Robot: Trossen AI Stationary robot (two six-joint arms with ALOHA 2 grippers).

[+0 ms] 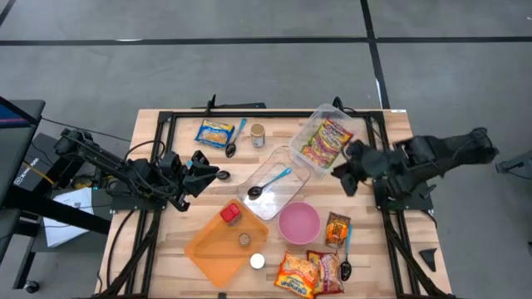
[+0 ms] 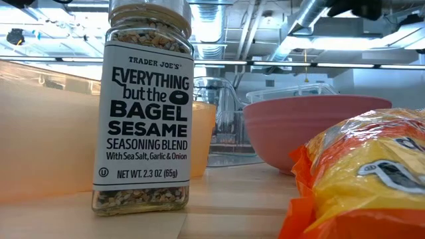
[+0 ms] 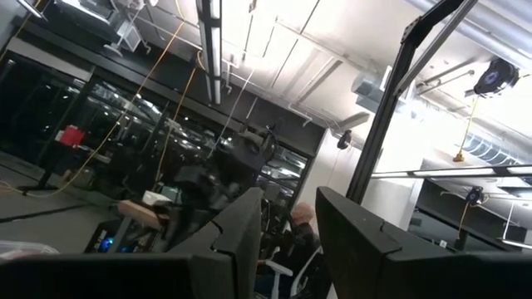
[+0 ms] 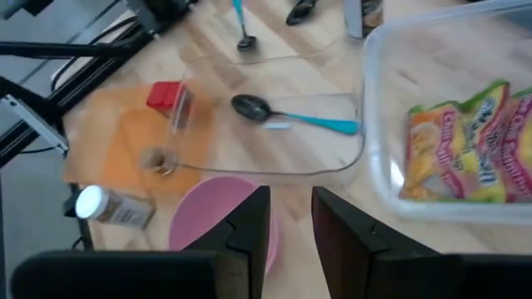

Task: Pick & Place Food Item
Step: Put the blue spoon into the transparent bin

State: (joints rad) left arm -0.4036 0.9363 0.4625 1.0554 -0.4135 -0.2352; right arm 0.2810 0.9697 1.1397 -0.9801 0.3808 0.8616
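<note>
A clear container (image 1: 331,133) at the far right of the table holds a red-and-yellow snack packet (image 1: 324,141), also seen in the right wrist view (image 4: 465,149). My right gripper (image 1: 342,173) hovers just near of that container, open and empty (image 4: 291,208), beyond the pink bowl and to its right. My left gripper (image 1: 208,170) is at the table's left, tipped upward toward the room, open and empty (image 3: 291,224). More snack packets (image 1: 337,227) lie flat at the near edge (image 1: 312,270) and beside the bowl.
A clear lid (image 1: 274,184) holds a blue-handled spoon (image 4: 291,116). An orange tray (image 1: 218,245) carries a red-capped item (image 1: 231,213), and a seasoning jar (image 2: 146,113) stands just in front of it. A yellow packet (image 1: 214,133), a second spoon (image 1: 233,143) and a can (image 1: 258,134) sit far. A person (image 3: 301,237) sits beyond the table.
</note>
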